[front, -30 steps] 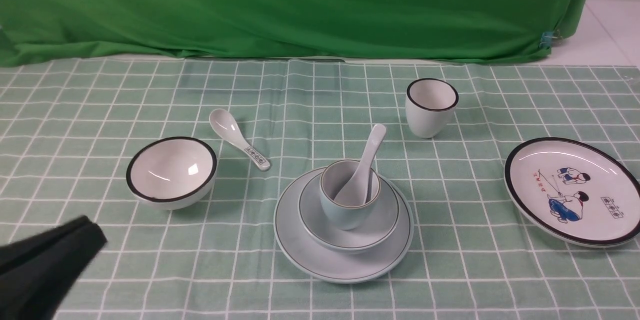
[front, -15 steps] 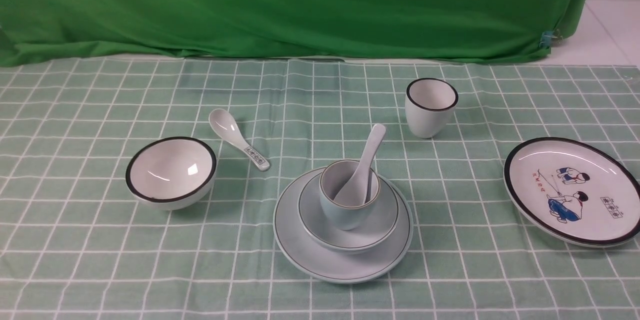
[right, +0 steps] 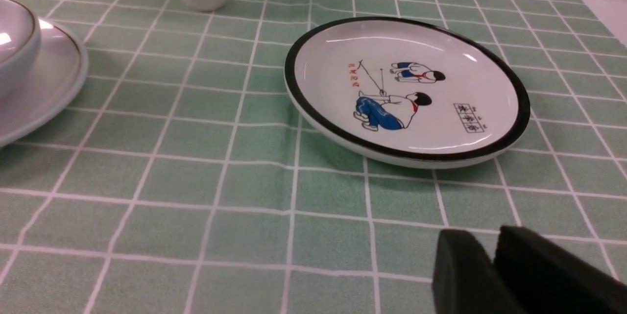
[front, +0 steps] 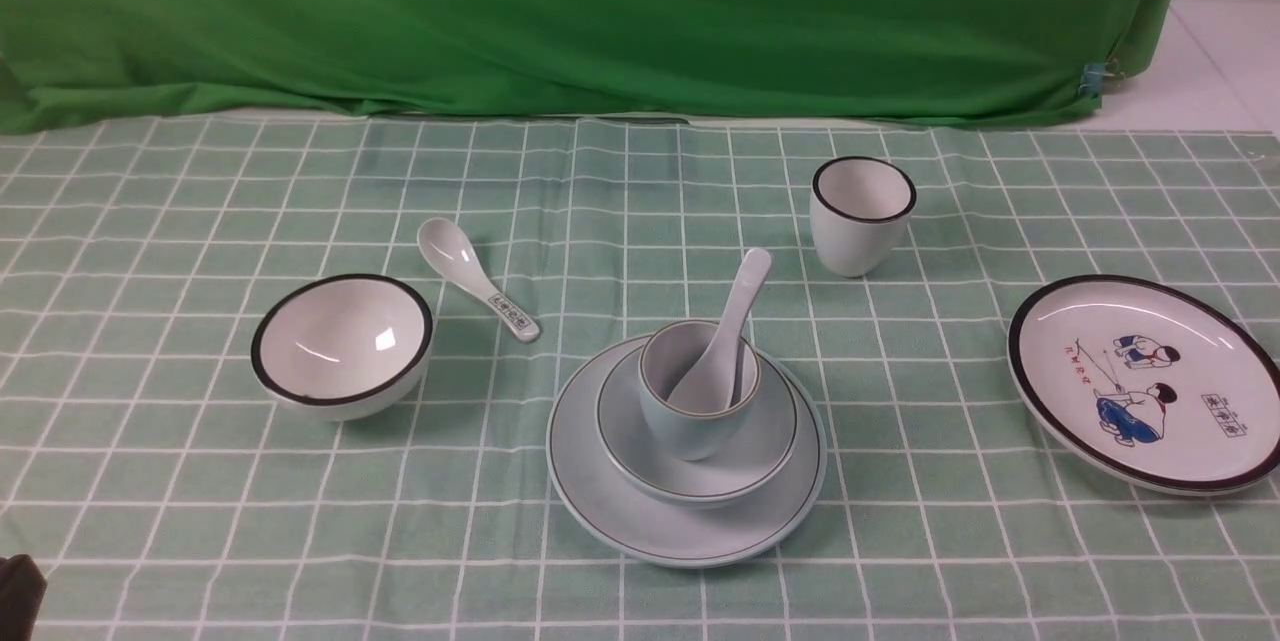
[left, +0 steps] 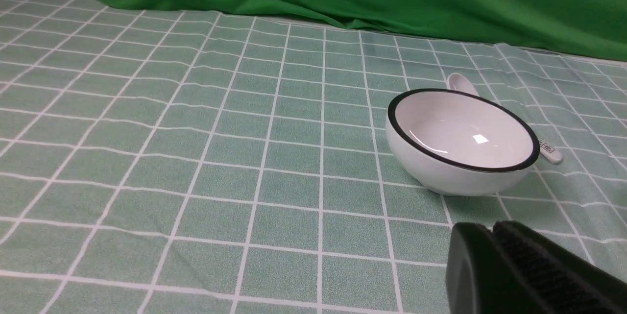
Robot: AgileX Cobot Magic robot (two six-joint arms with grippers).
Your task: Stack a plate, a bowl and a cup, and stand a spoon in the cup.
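The pale blue-grey plate [front: 600,506] lies near the middle of the checked cloth. The shallow bowl [front: 775,436] sits on it, and the cup [front: 685,426] stands in the bowl. The plain white spoon [front: 745,296] leans in the cup with its handle pointing up and to the right. My left gripper [left: 491,229] is shut on nothing, low over the cloth short of the black-rimmed bowl; only a dark sliver of it [front: 14,593] shows in the front view's bottom left corner. My right gripper [right: 491,238] hangs near the cartoon plate, its tips slightly parted and empty.
A black-rimmed white bowl [front: 342,346] and a pattern-handled spoon [front: 480,281] lie left of the stack. A black-rimmed white cup [front: 862,216] stands behind it to the right. The cartoon plate [front: 1145,381] is at far right. A green backdrop [front: 600,11] closes the far edge.
My left gripper, large at the front view's lower left a second ago, has drawn back to a sliver in the bottom corner. The crockery has not moved.
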